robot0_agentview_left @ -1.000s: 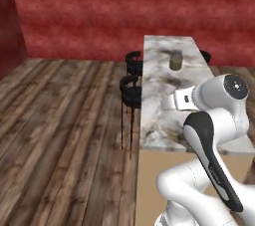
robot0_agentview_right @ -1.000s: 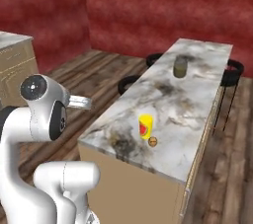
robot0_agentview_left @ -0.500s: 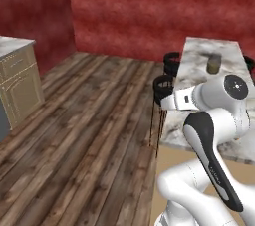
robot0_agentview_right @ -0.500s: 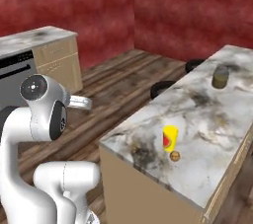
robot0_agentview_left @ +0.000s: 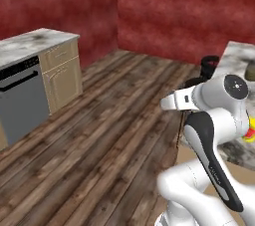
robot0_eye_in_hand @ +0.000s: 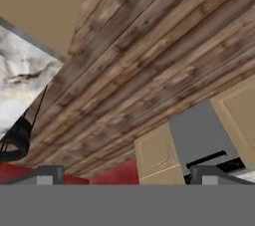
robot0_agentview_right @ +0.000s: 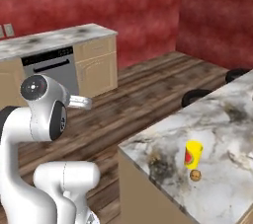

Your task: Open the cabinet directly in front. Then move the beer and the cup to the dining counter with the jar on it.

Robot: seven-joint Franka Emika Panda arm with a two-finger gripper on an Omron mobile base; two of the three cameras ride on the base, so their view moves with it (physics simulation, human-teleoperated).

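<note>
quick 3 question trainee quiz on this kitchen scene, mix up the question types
1. True or false: the small yellow cup with a red mark stands upright on the marble-topped dining counter.
2. What lies right beside the cup? A) a small brown round object B) a fork C) a plate
3. Fill in: the tool has its fingers ____, holding nothing.

Key: 1 true; 2 A; 3 open

Both base views forward over shared wood floor (robot0_agentview_left: 99,135); hand view floorward.
</note>
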